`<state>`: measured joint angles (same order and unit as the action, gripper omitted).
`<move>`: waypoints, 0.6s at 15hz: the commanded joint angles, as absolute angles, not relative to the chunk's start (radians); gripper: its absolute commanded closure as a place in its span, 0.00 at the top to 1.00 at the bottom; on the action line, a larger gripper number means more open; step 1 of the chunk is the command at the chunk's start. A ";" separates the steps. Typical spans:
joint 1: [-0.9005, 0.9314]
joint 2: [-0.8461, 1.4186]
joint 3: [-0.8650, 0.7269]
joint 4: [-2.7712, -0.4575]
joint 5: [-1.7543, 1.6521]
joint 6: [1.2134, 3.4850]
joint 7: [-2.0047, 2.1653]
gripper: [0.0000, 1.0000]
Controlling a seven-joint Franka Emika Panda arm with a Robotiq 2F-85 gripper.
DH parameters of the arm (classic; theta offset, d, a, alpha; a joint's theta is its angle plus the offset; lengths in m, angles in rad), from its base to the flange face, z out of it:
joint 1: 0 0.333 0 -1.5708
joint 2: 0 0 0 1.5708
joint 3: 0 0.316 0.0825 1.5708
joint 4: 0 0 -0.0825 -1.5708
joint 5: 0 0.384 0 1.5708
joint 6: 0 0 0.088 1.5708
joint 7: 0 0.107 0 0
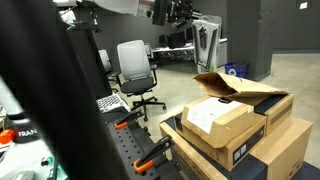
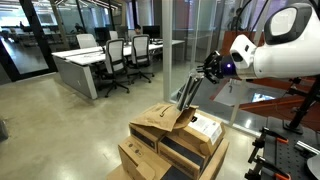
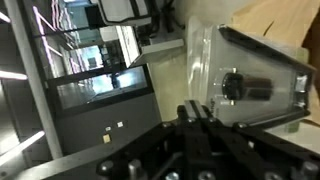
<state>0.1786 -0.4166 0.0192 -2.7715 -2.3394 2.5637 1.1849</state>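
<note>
Wrist view puts your end effector [image 3: 200, 112] at the bottom middle of the picture. Its dark fingers are drawn together on the near edge of a clear plastic box-shaped piece [image 3: 215, 60], and through the see-through wall you can make out a black cylindrical part [image 3: 247, 87] inside. In both exterior views you hold that piece up in the air: the end effector [image 2: 212, 70] grips its upper end, at the tip of your white robot arm [image 2: 285, 45], and the piece hangs slanting downward from there. Its lower end comes close to the raised flap of an open brown cardboard box [image 2: 160, 120]; you cannot tell from these pictures whether the two touch. That open box sits on top of a stack of brown cardboard boxes [image 2: 140, 158], just beside a closed cardboard box with a white label [image 2: 205, 128] on the same stack. In an exterior view the clear piece shows above the open flaps, and a grey office chair [image 1: 135, 65] stands well apart from the stack on the pale concrete floor [image 1: 290, 70].
</note>
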 commanded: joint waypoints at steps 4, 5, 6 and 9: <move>0.171 -0.447 0.029 -2.776 -2.330 2.551 1.192 0.00; 0.170 -0.450 0.029 -2.776 -2.328 2.552 1.191 0.00; 0.169 -0.454 0.030 -2.776 -2.329 2.552 1.191 0.00; 0.169 -0.463 0.032 -2.775 -2.327 2.553 1.189 0.00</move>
<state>0.1763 -0.4392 0.0193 -2.7715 -2.3370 2.5637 1.1849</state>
